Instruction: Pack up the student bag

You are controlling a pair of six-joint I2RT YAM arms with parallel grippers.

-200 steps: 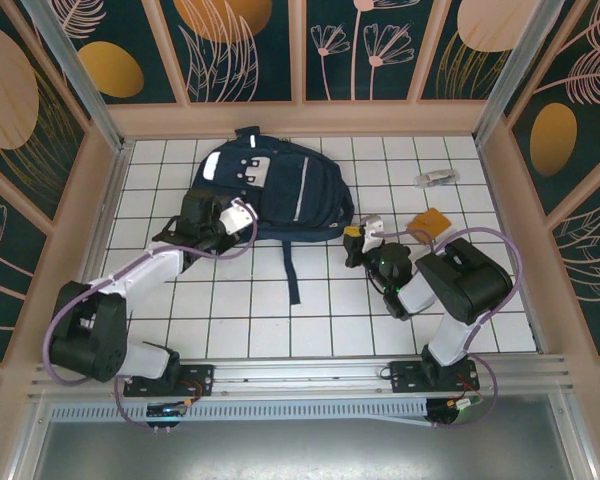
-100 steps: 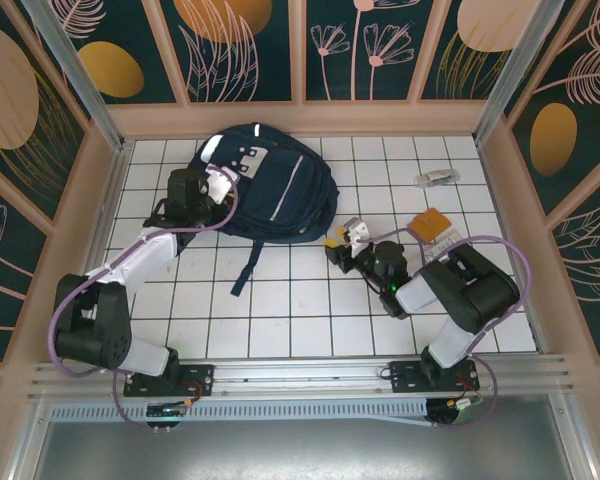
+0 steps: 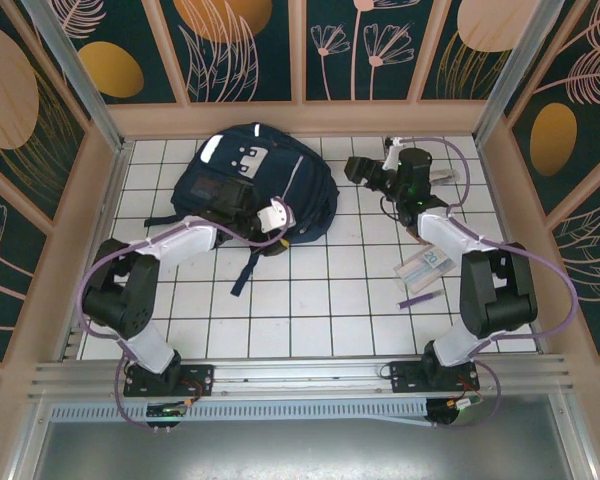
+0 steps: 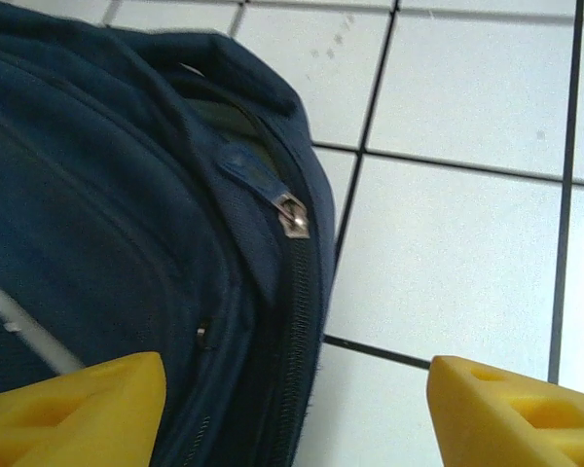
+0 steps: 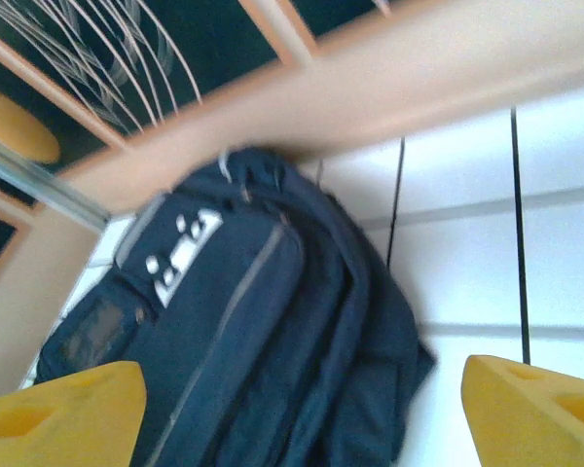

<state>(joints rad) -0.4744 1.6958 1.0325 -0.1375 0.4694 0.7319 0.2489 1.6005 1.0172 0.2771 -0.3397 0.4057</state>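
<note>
The backpack (image 3: 242, 180) lies flat on the white tiled worktop (image 3: 320, 300), towards the far left, its front with the pale buckle patch facing up. A dark strap (image 3: 245, 270) trails from it across the tiles towards my bases.

My left arm reaches over the near side of the backpack, and my left jaws sit at its near right edge. They stand wide apart and grip nothing. From my left wrist I see one yellow fingertip (image 4: 73, 409) over the blue fabric and the other over bare tile. The closed zip runs up between them, with its metal zip pull (image 4: 294, 214) lying just ahead on the seam.

My right arm stretches to the far right of the worktop, and my right jaws are held up off the tiles, just right of the backpack and pointing at it. They too are spread wide and empty. My right wrist view is blurred, but both yellow tips (image 5: 58, 413) show at the bottom corners, with the backpack (image 5: 243, 321) lying beyond them and clear of them.

Near my right arm a flat pale packet (image 3: 425, 268) lies on the tiles, with a purple pen (image 3: 417, 299) just beside it on the near side. Both are well apart from the backpack.
</note>
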